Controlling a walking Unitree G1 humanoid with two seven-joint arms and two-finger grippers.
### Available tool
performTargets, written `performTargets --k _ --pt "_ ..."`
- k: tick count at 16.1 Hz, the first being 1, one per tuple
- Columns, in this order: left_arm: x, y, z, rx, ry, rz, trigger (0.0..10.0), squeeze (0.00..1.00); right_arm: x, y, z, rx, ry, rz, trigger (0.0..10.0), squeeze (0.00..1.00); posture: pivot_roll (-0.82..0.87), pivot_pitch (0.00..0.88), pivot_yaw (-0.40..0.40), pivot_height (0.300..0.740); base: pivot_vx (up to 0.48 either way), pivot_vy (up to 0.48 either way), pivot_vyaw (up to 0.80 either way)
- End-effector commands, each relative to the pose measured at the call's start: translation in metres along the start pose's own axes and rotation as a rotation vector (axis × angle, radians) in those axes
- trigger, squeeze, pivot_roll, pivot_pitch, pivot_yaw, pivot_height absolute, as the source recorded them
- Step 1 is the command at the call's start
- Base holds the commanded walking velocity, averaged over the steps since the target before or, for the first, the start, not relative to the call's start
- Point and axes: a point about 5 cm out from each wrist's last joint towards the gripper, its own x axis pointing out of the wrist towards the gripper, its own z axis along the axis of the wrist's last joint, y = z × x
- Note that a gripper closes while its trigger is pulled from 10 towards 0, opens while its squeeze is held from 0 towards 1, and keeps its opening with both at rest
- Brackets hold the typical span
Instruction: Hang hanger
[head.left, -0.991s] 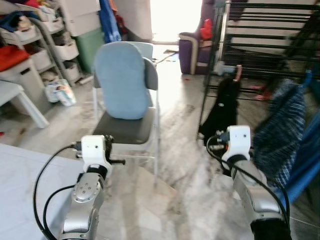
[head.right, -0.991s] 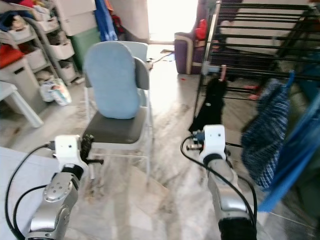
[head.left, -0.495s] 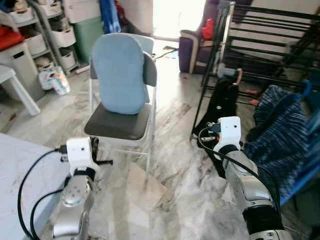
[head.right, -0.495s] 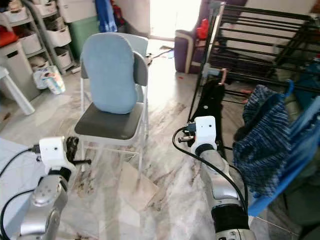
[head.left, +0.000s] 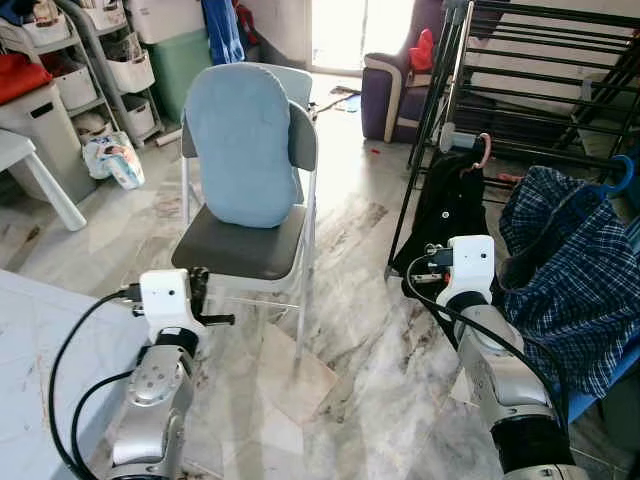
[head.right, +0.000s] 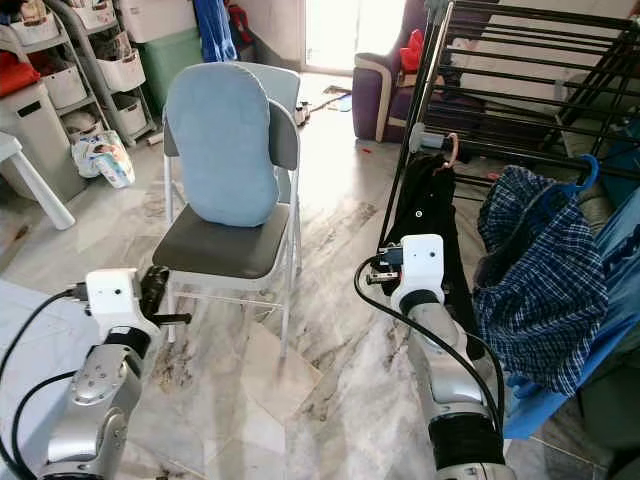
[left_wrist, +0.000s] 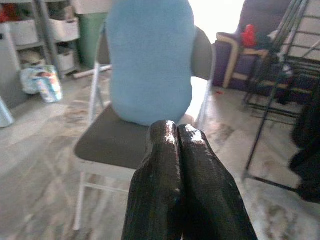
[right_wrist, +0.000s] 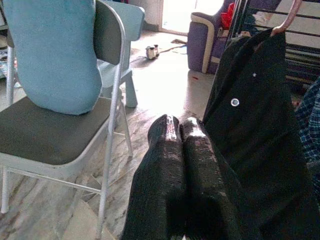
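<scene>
Shelves (head.left: 75, 75): far left, holding white bins (head.left: 130, 70) and red cloth; a printed bag (head.left: 112, 160) on the floor at their foot.
Worktop (head.left: 30, 370): pale surface, lower left corner, beside the left arm.
Left tool (left_wrist: 176, 131): raised low in front of the chair, fingers (left_wrist: 160, 165) pressed together, holding nothing.
Chair (head.left: 245, 250): grey folding seat on the marble floor (head.left: 340, 370), with a blue cushion (head.left: 240, 140) standing upright against its back.
Sofa (head.left: 400, 90): purple, in the background near the bright doorway, with a red item on it.
Rack (head.left: 520, 70): black drying frame, upper right.
Black garment (head.left: 450, 215): hanging from the rack on a pink hanger (head.left: 484, 150), hem near the floor.
Right tool (right_wrist: 179, 124): just beside the black garment, fingers (right_wrist: 165, 160) closed together, empty.
Plaid shirt (head.left: 570, 270): blue check, draped far right on a blue hanger (head.left: 620, 180), whose hook shows above the cloth; whether that hook sits on a rack bar cannot be told.
</scene>
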Motion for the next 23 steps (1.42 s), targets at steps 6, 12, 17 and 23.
performTargets --k 6,12,17,23 --pt "0.007 -0.013 0.003 -0.017 -0.016 -0.100 10.0 0.00 0.003 -0.003 0.001 0.004 -0.007 -0.021 10.0 0.00 -0.08 0.000 0.037 0.740 0.143 0.000 -0.40" --pt "0.004 -0.018 0.002 -0.024 -0.010 -0.126 10.0 0.00 0.001 -0.008 0.002 0.000 -0.009 -0.032 10.0 0.00 -0.08 0.000 0.041 0.740 0.366 0.000 0.00" --pt "0.001 -0.017 0.000 -0.021 0.011 -0.115 10.0 0.00 0.000 -0.009 0.001 -0.012 -0.012 -0.058 10.0 1.00 -0.08 0.000 0.038 0.740 0.394 0.000 0.00" --pt "0.000 -0.017 -0.005 -0.049 0.048 -0.112 10.0 1.00 -0.003 -0.009 -0.004 -0.015 0.005 -0.068 10.0 1.00 -0.08 0.000 0.039 0.740 0.054 0.000 0.00"
